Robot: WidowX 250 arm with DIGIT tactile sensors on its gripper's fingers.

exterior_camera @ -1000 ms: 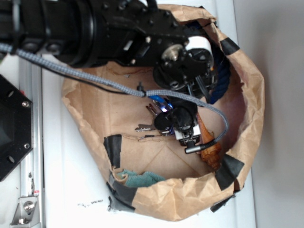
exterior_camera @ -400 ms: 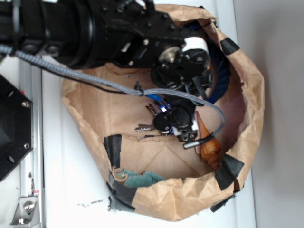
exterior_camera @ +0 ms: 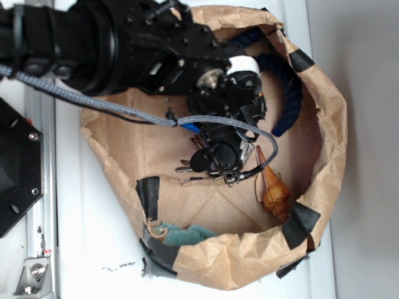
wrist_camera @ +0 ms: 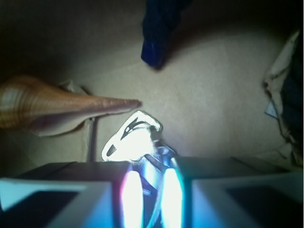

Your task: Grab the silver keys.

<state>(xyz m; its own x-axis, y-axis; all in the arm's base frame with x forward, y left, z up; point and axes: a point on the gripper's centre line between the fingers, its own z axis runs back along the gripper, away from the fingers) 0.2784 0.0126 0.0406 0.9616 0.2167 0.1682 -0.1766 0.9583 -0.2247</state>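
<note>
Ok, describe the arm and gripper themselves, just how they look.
The arm is matte black, built of bulky round housings with small screws. A grey braided cable runs along it and loops down by the gripper, which is black too. A white cylindrical part sits near the wrist. In the wrist view the fingers look pale and boxy, washed in bluish glare.

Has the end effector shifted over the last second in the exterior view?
Yes. The end effector has drifted toward the image's left, away from the brown pointed spiral seashell, whose tip it covered earlier; the shell now lies mostly exposed beside it.
</note>
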